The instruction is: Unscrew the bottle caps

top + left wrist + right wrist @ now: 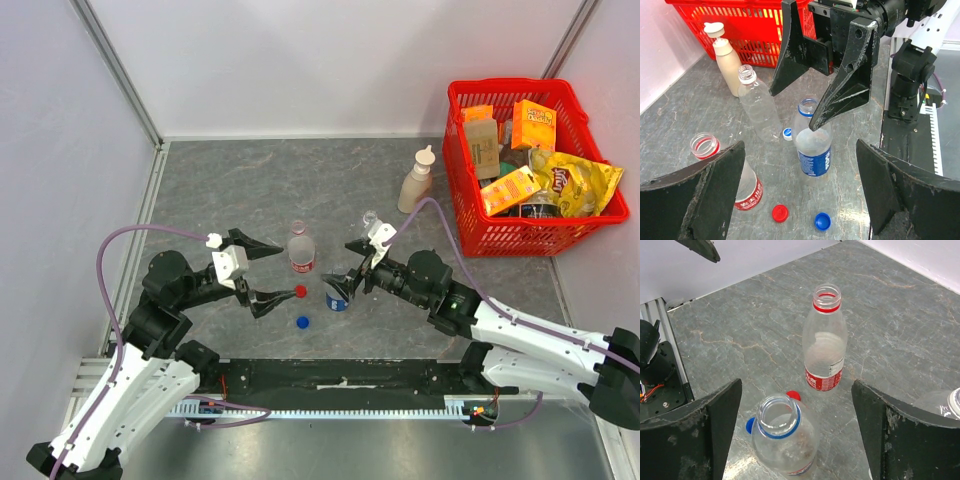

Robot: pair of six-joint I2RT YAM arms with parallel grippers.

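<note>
Three clear bottles stand uncapped on the grey table [230,190]: a red-label bottle [301,250], a blue-label bottle [337,298] and an unlabelled bottle [370,218]. The red cap [300,291] and the blue cap [302,322] lie loose in front of them. The white cap [787,133] lies between the blue-label bottle [813,145] and the unlabelled one [757,107]. My left gripper [285,273] is open and empty beside the red-label bottle. My right gripper [340,268] is open, its fingers [690,435] straddling the blue-label bottle's neck [779,415] without touching it.
A taller beige bottle [417,180] with a pointed top stands at the back. Beside it sits a red basket [470,215] filled with snack packs. White walls close in the table on the left and at the back. A black strip runs along the near edge.
</note>
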